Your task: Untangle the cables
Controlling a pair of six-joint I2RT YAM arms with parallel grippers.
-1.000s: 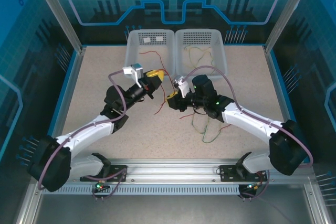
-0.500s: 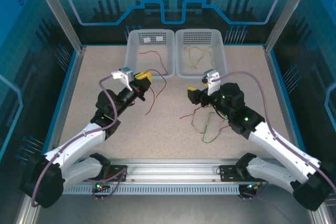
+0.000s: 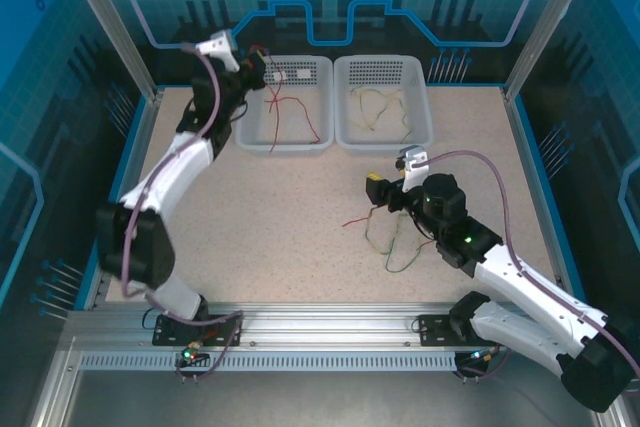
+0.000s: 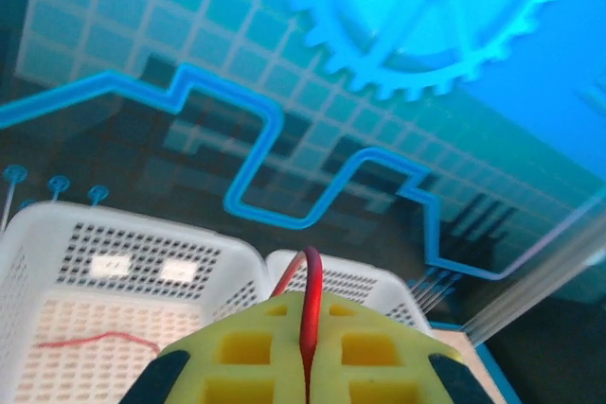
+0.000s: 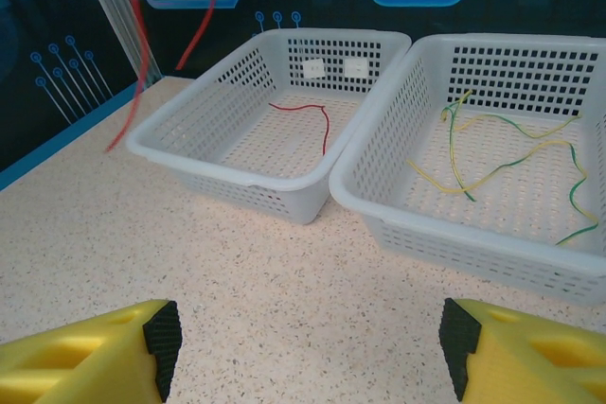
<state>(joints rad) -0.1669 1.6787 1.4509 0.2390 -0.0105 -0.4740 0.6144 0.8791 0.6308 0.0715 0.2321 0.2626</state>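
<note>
Left gripper, clamped on a thin red wire, holds it above the far-left corner of the left white perforated plastic basket. The wire hangs downward toward the basket. Right gripper: jaws apart.

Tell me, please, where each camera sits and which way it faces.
Top external: behind and above, looking down on table, left arm, right arm, left basket, right basket.
Left wrist: raised near left basket, facing back wall; left jaws pinch a red cable.
Right wrist: low over the table, facing both baskets; right jaws apart.
Both wrists see a second red cable in the left basket.
</note>
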